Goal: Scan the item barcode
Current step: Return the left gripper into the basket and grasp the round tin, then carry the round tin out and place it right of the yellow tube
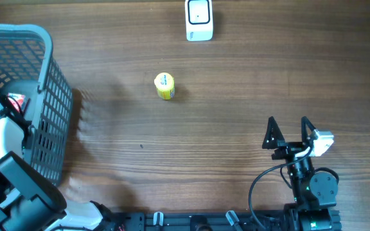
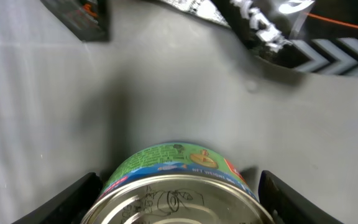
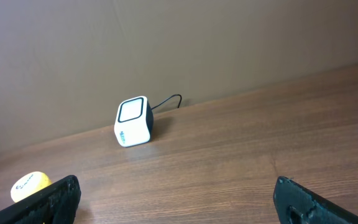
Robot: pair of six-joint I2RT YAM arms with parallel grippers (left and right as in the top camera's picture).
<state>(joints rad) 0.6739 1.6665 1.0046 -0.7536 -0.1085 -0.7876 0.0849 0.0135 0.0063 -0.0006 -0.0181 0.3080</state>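
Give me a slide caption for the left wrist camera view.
Left pincer straddling a green-labelled tin can inside the grey basket.

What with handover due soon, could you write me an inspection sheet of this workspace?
Surface: wooden table, no spills seen.
Job's things: white scanner at the far edge; green-labelled can inside the grey basket.
Clutter: yellow object loose on the table; packets beyond the can.
End effectors: left end effector straddles the can, grip unclear; right end effector open, empty.
Cables: scanner lead; black loop beside the right arm.
Surroundings: plain wall.
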